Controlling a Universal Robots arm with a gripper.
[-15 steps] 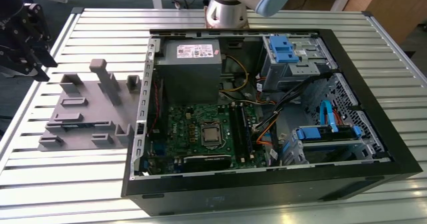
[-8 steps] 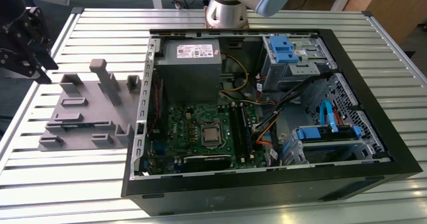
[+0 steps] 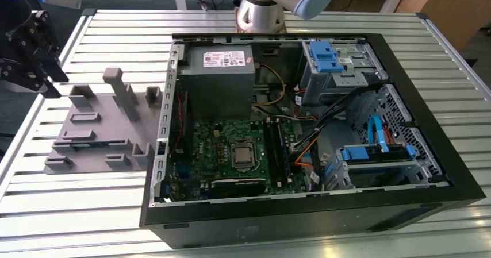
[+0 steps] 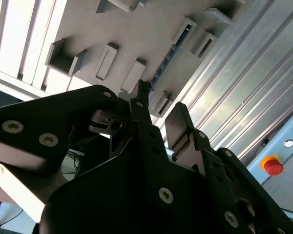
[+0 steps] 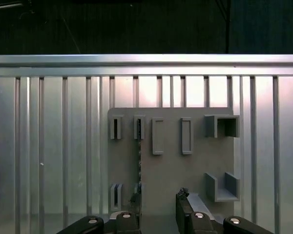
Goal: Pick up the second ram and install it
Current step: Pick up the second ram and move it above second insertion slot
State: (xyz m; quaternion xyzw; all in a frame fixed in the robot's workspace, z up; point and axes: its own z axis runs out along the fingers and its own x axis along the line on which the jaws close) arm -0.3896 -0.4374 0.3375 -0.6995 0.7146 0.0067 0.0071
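Note:
The second ram [image 5: 138,163] is a thin dark strip standing on edge in the grey fixture plate [image 5: 185,170], held between small slotted blocks. In the exterior view the second ram [image 3: 83,145] lies near the plate's front edge, on the exterior view's left. My gripper [image 5: 158,202] hovers above the plate, open, with nothing between its black fingers [image 5: 183,201]. In the second wrist view the gripper [image 4: 158,109] points toward the ram [image 4: 168,56], well apart from it. In the exterior view the gripper [image 3: 45,74] hangs high, beyond the plate's left side.
An open computer case [image 3: 429,120] lies on the slatted metal table [image 3: 115,28], right of the fixture plate [image 3: 100,126]. Inside are the motherboard [image 3: 222,146] with long dark memory slots [image 3: 275,149], cables and blue drive brackets [image 3: 330,57]. A red stop button [image 4: 273,165] sits off the table.

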